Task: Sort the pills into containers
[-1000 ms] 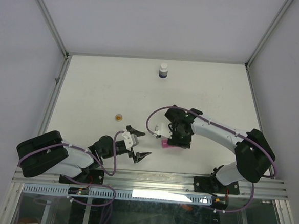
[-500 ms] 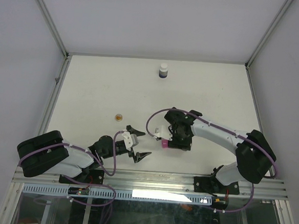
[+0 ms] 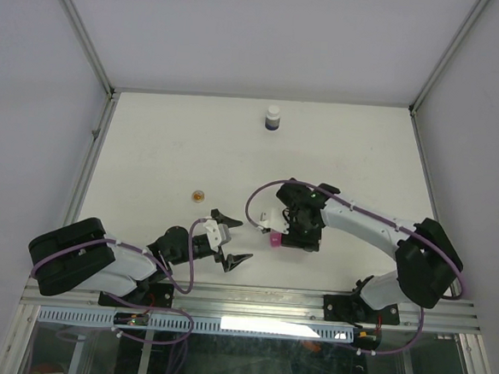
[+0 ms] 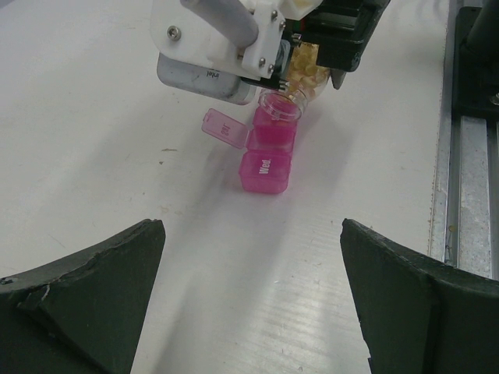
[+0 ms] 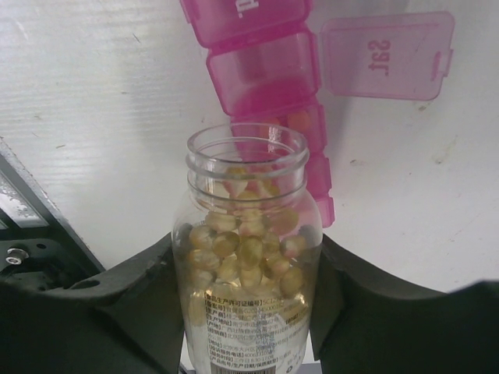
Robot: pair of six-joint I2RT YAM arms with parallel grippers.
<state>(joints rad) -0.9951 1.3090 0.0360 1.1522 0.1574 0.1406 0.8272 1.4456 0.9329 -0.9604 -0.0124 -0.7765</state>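
Observation:
My right gripper (image 3: 297, 228) is shut on a small clear bottle (image 5: 248, 312) of yellow-orange pills (image 5: 249, 249). The bottle is uncapped and tipped, its mouth (image 4: 281, 107) just over the pink containers (image 5: 261, 70), a strip of square compartments (image 3: 274, 238). One lid (image 5: 387, 54) stands open to the side. Something orange shows in the compartment under the mouth (image 5: 300, 121). The nearest compartment (image 4: 265, 171) is shut. My left gripper (image 3: 233, 238) stands open and holds nothing, low over the table a short way left of the strip (image 4: 269, 148).
A small round orange cap (image 3: 198, 195) lies on the table to the left. A dark bottle with a white cap (image 3: 273, 118) stands at the far edge. A metal rail (image 4: 468, 156) runs along the near edge of the table.
My right gripper and the bottle have shifted slightly over the pink strip. The left arm has not moved.

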